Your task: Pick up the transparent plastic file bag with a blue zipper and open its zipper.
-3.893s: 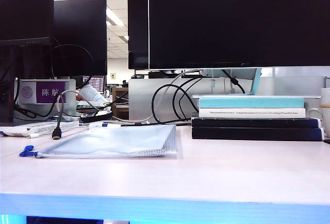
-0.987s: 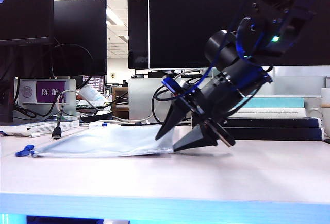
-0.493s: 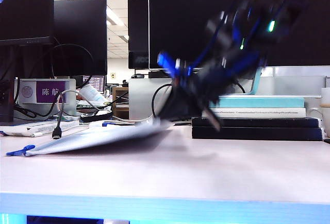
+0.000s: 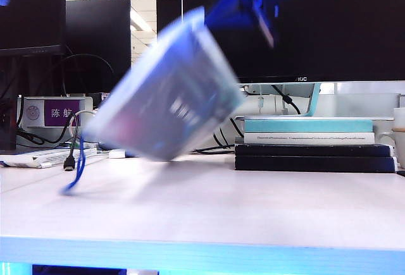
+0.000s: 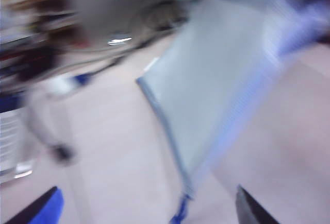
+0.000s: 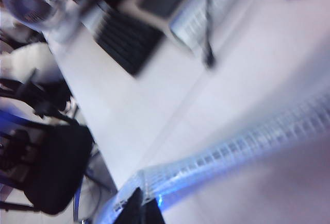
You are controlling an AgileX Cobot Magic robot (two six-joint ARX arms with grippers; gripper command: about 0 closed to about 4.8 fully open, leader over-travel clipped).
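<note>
While airborne, file bag (right gripper).

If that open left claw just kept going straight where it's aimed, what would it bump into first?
Probably the hanging translucent mesh plastic file bag, near its blue zipper pull, which lies between the left gripper's spread fingertips; blur makes depth uncertain.

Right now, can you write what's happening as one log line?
file bag: lifted off table, hanging tilted | right hand: shut on file bag corner | left hand: open, near zipper end | zipper: not opened yet
</note>
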